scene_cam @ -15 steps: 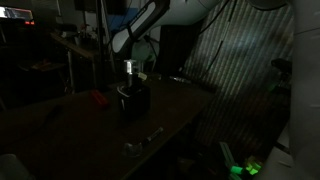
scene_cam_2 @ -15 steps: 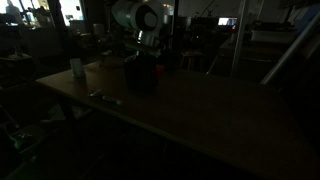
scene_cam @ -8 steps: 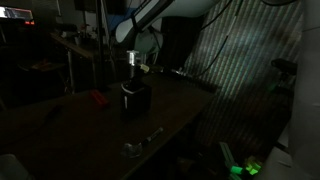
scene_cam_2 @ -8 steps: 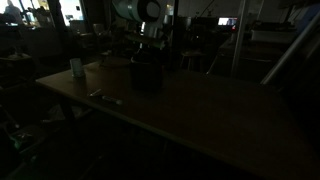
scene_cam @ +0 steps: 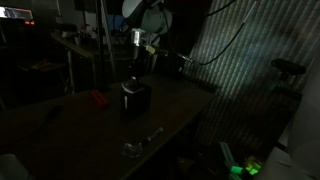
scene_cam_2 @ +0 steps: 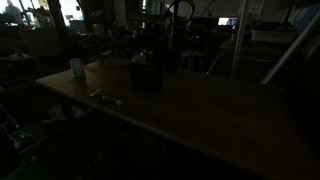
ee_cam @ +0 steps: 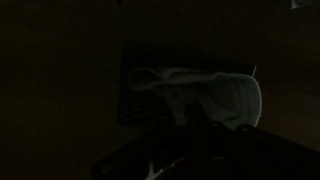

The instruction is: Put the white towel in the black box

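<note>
Table [scene_cam: 175, 108] is seen dim in both exterior views. Box [scene_cam: 134, 98] is set on it, and the gripper [scene_cam: 137, 55] is held above the box. In the wrist view, the towel [ee_cam: 215, 95] is seen inside the box. Jaw state cannot be told.

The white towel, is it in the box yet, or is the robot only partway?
Looks done: in the wrist view the white towel lies inside the black box. In hand: nothing seen; the gripper hangs above the box, its jaws too dark to judge. Left: probably only backing away.
</note>
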You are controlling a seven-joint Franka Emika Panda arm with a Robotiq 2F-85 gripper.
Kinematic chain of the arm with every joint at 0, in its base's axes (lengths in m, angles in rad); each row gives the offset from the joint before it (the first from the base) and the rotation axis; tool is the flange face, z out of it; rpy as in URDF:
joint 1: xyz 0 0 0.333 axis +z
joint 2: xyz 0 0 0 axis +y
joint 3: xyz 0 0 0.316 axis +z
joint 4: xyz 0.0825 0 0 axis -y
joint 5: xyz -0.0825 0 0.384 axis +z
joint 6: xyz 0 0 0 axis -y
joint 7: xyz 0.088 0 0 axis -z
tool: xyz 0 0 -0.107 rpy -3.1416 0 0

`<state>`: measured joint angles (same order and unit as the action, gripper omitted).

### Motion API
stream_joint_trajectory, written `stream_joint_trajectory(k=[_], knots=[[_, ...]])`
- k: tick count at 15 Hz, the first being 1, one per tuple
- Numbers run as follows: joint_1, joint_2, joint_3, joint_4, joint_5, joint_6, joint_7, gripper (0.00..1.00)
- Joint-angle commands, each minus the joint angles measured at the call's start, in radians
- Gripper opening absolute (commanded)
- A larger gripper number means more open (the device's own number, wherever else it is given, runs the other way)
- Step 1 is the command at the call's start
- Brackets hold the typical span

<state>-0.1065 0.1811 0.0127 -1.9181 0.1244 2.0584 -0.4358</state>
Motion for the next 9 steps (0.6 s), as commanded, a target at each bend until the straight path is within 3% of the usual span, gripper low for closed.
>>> stream_joint_trajectory(k=[1, 9], knots=[[0.013, -0.056, 0.002, -0.012, 0.019, -0.014, -0.023, 0.00], [0.077, -0.057, 0.036, -0.001, 0.008, -0.040, 0.005, 0.00]])
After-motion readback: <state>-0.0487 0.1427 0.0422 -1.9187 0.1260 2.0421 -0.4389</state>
